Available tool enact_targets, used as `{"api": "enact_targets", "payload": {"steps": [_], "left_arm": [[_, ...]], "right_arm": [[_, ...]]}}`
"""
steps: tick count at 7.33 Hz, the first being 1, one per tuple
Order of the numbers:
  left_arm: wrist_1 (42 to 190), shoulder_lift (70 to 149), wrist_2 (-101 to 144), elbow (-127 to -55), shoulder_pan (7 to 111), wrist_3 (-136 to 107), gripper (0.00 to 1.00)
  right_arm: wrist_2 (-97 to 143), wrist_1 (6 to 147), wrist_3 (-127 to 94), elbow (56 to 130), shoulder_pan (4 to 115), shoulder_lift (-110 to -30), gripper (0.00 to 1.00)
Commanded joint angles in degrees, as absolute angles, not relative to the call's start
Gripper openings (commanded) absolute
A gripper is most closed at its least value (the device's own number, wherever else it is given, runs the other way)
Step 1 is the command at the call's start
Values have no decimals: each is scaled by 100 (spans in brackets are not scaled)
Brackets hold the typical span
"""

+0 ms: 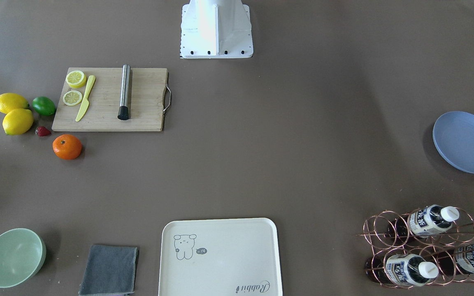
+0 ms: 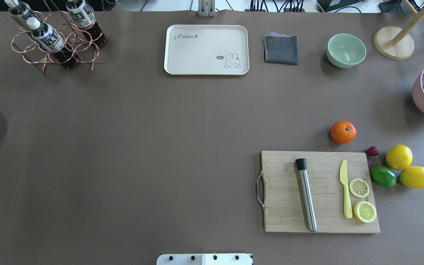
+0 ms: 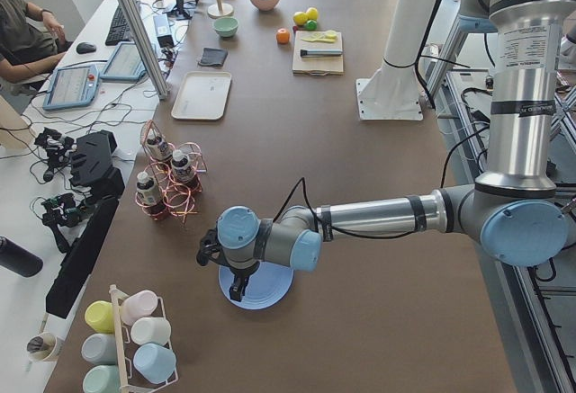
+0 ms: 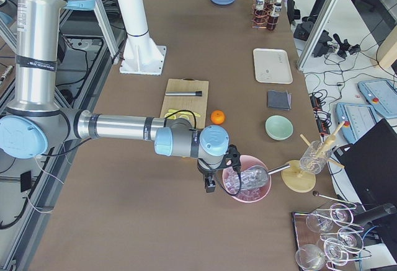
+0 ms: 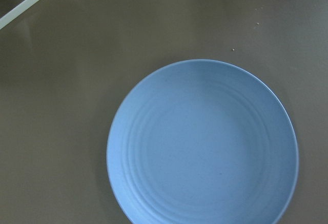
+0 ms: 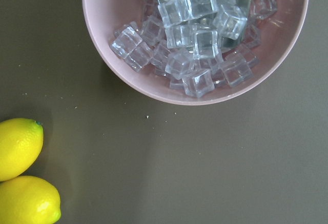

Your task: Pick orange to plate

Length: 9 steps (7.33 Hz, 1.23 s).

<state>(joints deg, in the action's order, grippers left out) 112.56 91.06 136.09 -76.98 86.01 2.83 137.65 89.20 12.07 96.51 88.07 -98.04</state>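
The orange [image 2: 343, 132] lies on the brown table just beyond the cutting board [image 2: 318, 191]; it also shows as a small orange ball [image 1: 67, 146]. At the opposite end of the table lies the blue plate [image 1: 467, 142], bare, and it fills the left wrist view [image 5: 202, 142]. My left gripper [image 3: 236, 290] hangs just above the plate [image 3: 270, 292]; it is open. My right gripper [image 4: 209, 184] hovers beside the pink bowl [image 4: 248, 187], a little short of the orange [image 4: 217, 117]; it is open too.
Two lemons [image 2: 407, 167], a lime [image 2: 383, 176] and a strawberry [image 2: 372, 151] lie beside the board, which holds a metal muddler, yellow knife and lemon halves. An ice-filled pink bowl [image 6: 195, 39], green bowl [image 2: 346, 50], grey cloth [image 2: 281, 48], cream tray [image 2: 206, 49] and bottle rack [image 2: 55, 36] line the far side.
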Motion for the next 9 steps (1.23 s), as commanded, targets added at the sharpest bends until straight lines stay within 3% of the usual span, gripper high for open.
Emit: {"api": "enact_targets", "payload": {"steps": [1, 4, 9], "left_arm": [[11856, 9571, 13588, -6611, 8334, 281, 98], [12452, 9869, 13570, -5777, 8121, 281, 97], [12463, 9905, 13562, -5538, 8086, 281, 87]], "right_arm": [[13772, 8605, 862, 9668, 8623, -9826, 100], [13808, 8456, 783, 9659, 8526, -9826, 100], [13790, 8411, 686, 9668, 8411, -9809, 100]]}}
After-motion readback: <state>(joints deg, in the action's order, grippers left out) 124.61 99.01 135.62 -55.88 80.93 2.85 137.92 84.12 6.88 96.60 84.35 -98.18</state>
